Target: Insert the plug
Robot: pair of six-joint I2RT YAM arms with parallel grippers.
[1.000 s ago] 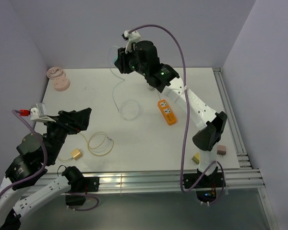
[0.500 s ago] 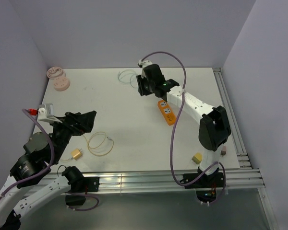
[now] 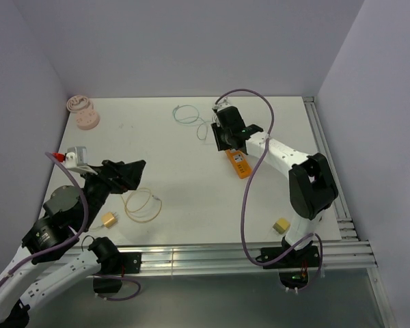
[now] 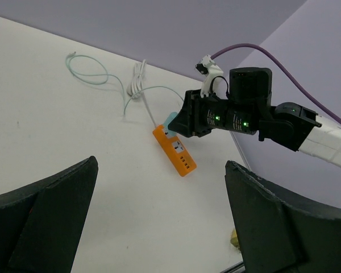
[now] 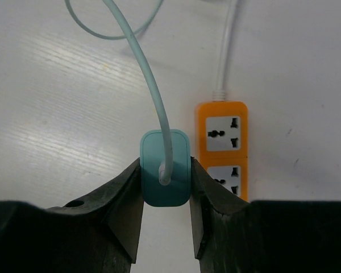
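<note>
The right end effector (image 5: 165, 196) is clenched on the teal plug (image 5: 165, 170), with one finger on each side. The plug is just beside the orange strip (image 5: 221, 151), which lies on the desk (image 3: 143, 137). Its cable (image 5: 150, 79) runs away over the desk. The plug is held clear of the desk. The left end effector (image 4: 165, 227) is released wide, well apart, grasping nothing.

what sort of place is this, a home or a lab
Most likely a robotics lab test cell: a white table boxed in by plain lilac walls, two robot arms mounted on an aluminium rail, and an orange power strip laid out as a practice piece.
</note>
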